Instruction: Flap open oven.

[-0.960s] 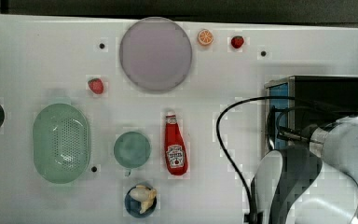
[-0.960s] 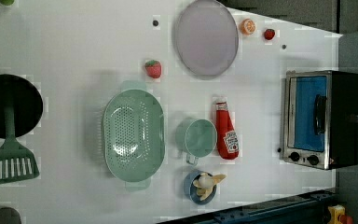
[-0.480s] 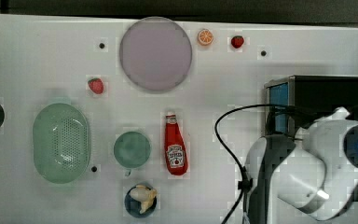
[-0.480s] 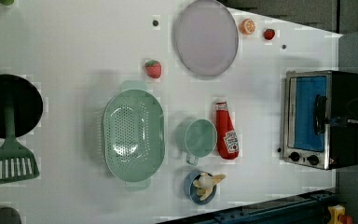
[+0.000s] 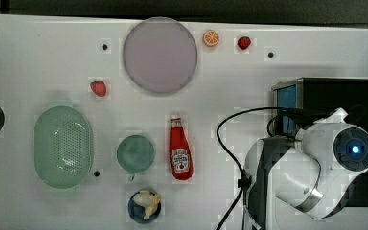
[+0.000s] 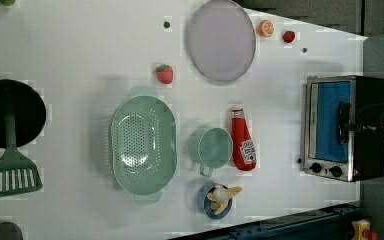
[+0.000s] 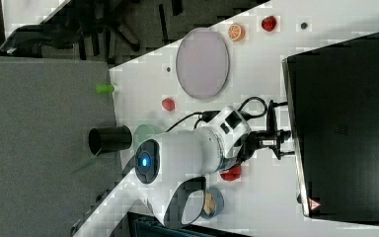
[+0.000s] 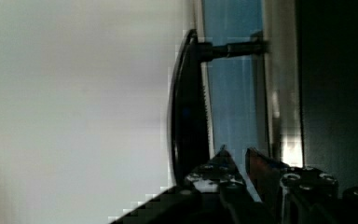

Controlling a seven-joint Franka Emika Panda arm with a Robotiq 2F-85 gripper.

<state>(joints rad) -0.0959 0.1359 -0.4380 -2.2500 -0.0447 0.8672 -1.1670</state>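
The oven (image 6: 345,127) stands at the left view's right, with a black body (image 5: 335,96), a silver frame and two knobs. Its blue door (image 6: 332,120) lies flush in the frame. The dark bar handle (image 6: 341,122) stands off the glass. My gripper (image 6: 354,127) reaches in over the oven and sits at the handle. In the wrist view the handle (image 8: 189,107) runs beside my fingertips (image 8: 223,156), which are close together by the blue glass (image 8: 233,93) with nothing between them. The right view has my gripper (image 7: 281,140) at the oven's front edge.
A ketchup bottle (image 5: 179,148) lies nearest the oven, with a green cup (image 5: 135,153) and a bowl of banana (image 5: 144,206) beyond it. A green colander (image 5: 63,146), a grey plate (image 5: 160,55), small toy fruits and a black pan with a spatula (image 6: 10,165) lie farther off.
The arm has swung in over the oven. In the left view the gripper came from the right edge up to the door handle. The door has not moved.
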